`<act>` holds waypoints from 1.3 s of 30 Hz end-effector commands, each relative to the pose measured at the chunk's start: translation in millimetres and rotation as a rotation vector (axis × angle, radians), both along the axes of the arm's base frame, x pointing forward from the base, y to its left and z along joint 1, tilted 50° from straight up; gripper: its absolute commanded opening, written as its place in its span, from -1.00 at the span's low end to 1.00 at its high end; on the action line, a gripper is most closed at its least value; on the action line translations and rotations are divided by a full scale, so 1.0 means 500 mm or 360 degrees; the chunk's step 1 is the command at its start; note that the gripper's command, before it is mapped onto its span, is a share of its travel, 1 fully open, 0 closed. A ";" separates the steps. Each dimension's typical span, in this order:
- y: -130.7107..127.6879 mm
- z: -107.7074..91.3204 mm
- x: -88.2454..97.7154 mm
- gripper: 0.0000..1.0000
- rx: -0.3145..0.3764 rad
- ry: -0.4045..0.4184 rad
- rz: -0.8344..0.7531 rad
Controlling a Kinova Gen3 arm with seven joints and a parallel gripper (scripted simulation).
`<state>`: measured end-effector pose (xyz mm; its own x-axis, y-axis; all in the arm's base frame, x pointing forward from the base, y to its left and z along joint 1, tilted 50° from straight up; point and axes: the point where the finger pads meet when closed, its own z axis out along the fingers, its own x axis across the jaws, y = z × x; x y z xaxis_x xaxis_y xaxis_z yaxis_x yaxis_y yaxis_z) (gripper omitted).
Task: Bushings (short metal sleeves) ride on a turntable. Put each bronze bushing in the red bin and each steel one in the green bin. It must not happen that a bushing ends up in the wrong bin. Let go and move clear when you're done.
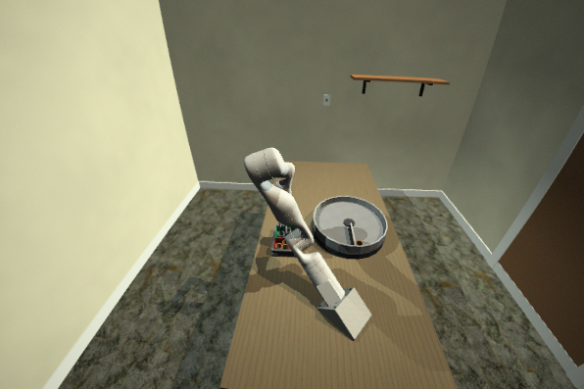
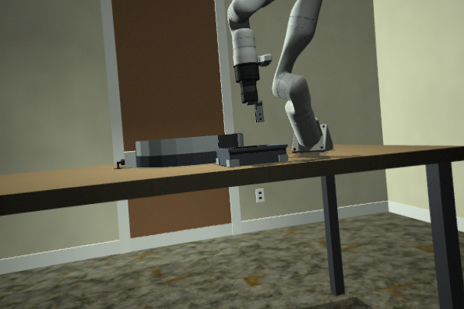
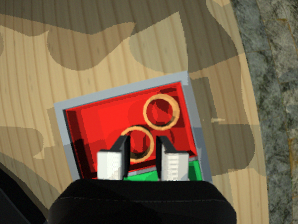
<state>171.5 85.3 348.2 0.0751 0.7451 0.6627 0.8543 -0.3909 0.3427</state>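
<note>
Bronze bushings, two of them (image 3: pixel 139 143) (image 3: pixel 161 111), lie in the red bin (image 3: pixel 100 123) on the table (image 3: pixel 80 43). Directly above hangs the gripper (image 3: pixel 141 163), fingers partly apart and empty. Farther right, another bronze bushing (image 1: pixel 359 243) rides the turntable (image 1: pixel 323 236).
</note>
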 end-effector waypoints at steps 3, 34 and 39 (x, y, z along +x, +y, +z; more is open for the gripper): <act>-0.043 0.061 -0.031 -0.05 0.0015 -0.0047 -0.0020; -0.042 0.061 -0.031 -0.05 0.0014 -0.0044 -0.0019; -0.042 0.061 -0.031 -0.05 0.0014 -0.0044 -0.0019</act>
<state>156.0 64.3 378.2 0.0657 0.7386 0.6709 0.8403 -0.4035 0.3620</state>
